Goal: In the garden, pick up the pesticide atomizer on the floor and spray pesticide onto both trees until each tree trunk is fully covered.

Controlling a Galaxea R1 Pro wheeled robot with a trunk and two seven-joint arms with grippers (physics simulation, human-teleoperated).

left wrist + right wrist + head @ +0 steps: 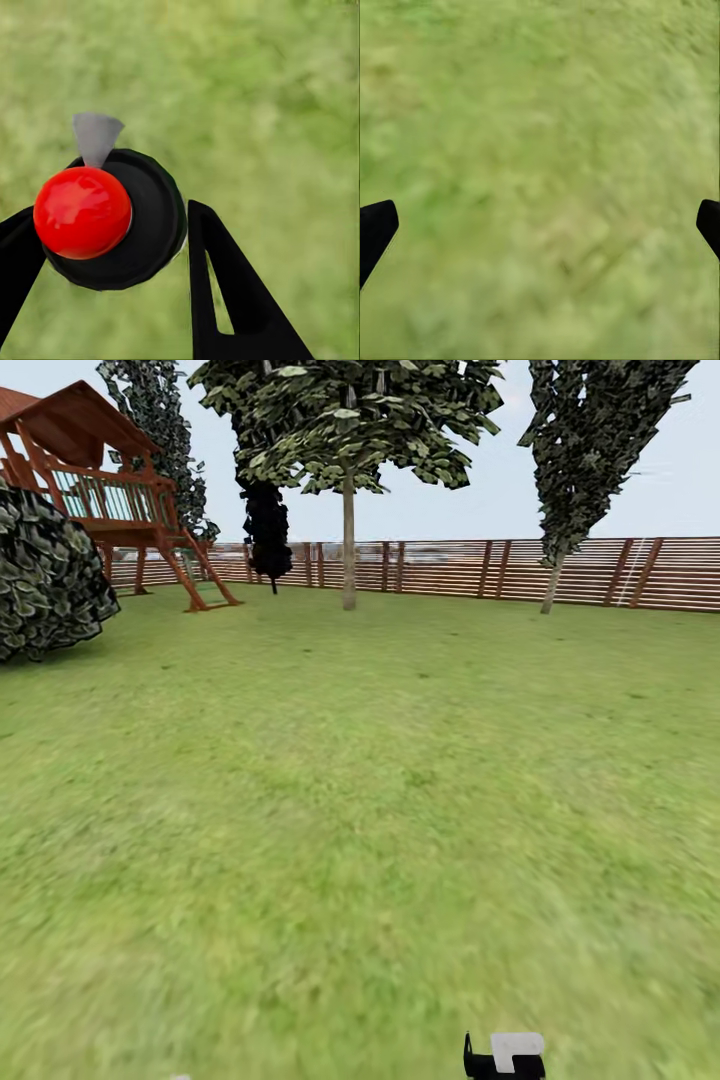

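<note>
The atomizer [120,225] is seen in the left wrist view, sat between the two black fingers [225,292] of the left gripper [112,262], red round top [82,212] facing the camera, grey nozzle [96,136] sticking out past the dark body. One finger is pressed against the bottle's side; the other looks to be touching the opposite side, so the fingers are judged clamped on the bottle. Blurred grass [270,97] lies behind it.

In the right wrist view the right gripper [540,232] is seen with fingers [375,229] wide apart, nothing between them, grass beneath.

In the head view open lawn [360,810] is seen, with a slat fence [500,568] at the far edge, a wooden play tower [100,490] and a bush [45,580] at the far left. A thin pale-trunked tree [348,540] and another tree [590,440] stand by the fence; whether these are the target trees cannot be told. A black-and-white robot part [505,1055] pokes in at the bottom edge.

Handling, judged: bottle is small, rigid, light, probably smooth-sided, so slip or twist in the grip is the risk. Hold is best taken on the dark body below the red top, nozzle left free and pointed at the trunk.
</note>
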